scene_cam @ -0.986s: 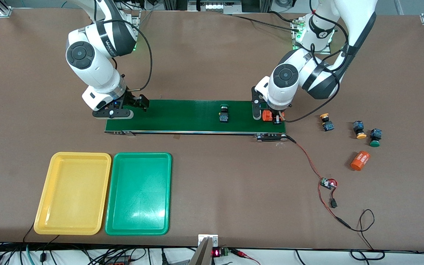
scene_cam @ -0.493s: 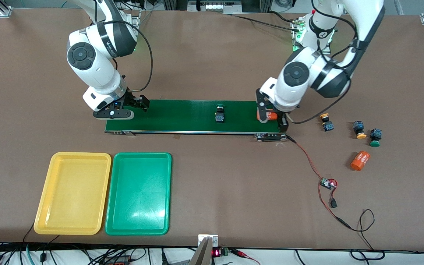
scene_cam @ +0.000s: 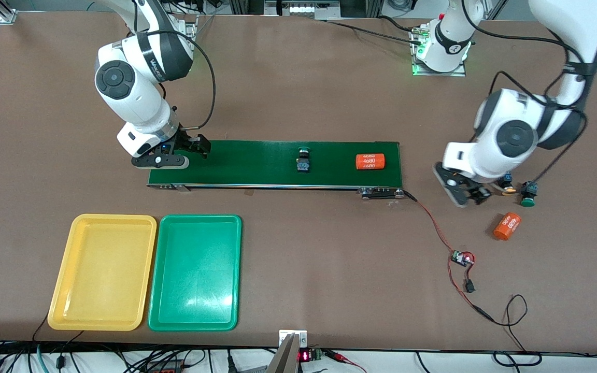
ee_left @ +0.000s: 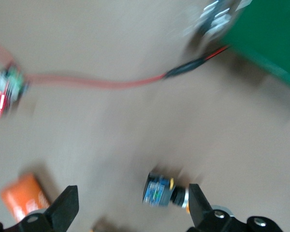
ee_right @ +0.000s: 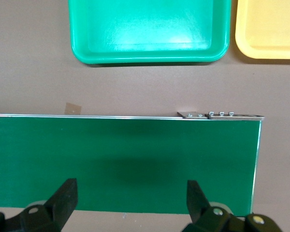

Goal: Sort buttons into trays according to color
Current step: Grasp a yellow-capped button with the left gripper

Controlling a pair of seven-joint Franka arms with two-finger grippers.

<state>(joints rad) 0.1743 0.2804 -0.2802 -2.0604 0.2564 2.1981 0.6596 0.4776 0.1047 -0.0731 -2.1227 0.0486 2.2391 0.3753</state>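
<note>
Over the worktop [scene_cam: 298, 248] beside the belt [scene_cam: 257, 163]: left tool [scene_cam: 465, 196] open, yellow-capped button [ee_left: 165, 190] on the table well below, ungripped. Over the belt's other end: right tool [scene_cam: 187, 153] open, empty, waiting.

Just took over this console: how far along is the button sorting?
Nothing sorted yet: the yellow tray and green tray hold no buttons. On the conveyor belt ride one green button and an orange cylinder. The left end effector, open, hangs over a button at the left arm's end of the table. The right end effector waits open over the belt's other end. All sorting remains.
</note>
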